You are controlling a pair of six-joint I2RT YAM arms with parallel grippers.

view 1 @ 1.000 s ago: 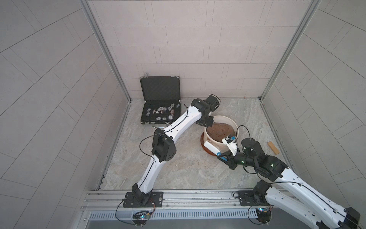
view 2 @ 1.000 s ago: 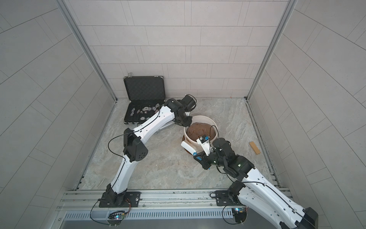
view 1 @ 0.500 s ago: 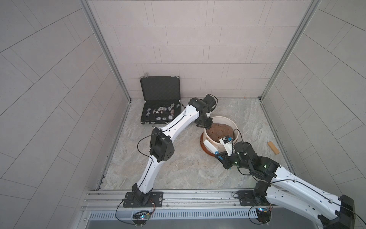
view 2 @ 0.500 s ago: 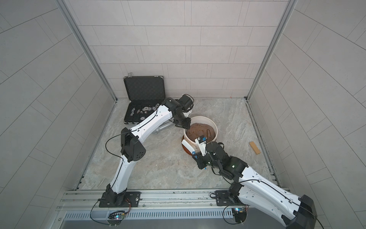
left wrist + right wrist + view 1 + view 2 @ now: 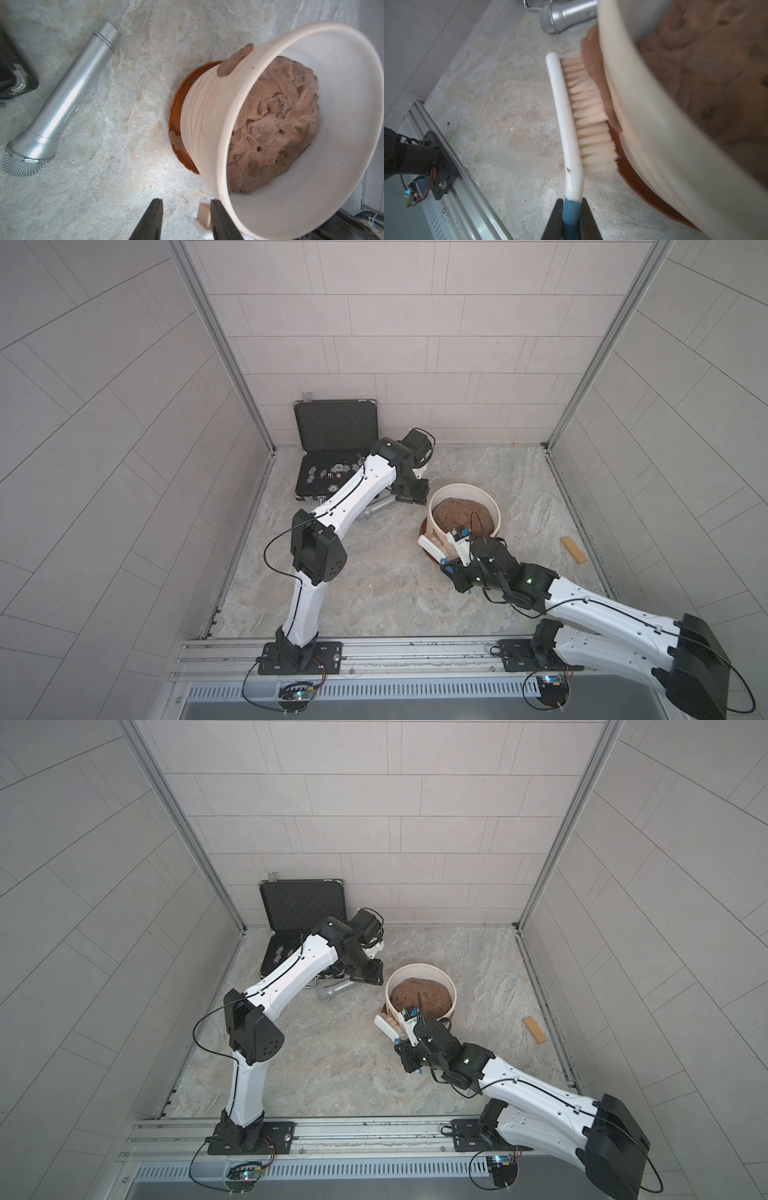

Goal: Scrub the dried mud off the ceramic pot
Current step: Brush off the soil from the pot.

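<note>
Pot [image 5: 207, 116], unbraced: left fingers [image 5: 152, 220] apart, empty, beside it; right fingers [image 5: 588, 220] clamped on brush [image 5: 566, 116]; hard scrubbing at mud [image 5: 232, 60] may shove pot off saucer [image 5: 176, 108].

In the right wrist view the cream-white ribbed ceramic pot [image 5: 654, 124] is blurred and cut off by the frame — so is the lumpy brown soil mound [image 5: 716, 72]. The reddish-brown round saucer [image 5: 175, 110] sits mostly hidden beneath the pot. The round pieces [image 5: 311, 479] in the open black case [image 5: 336, 423] are too small to identify.
</note>
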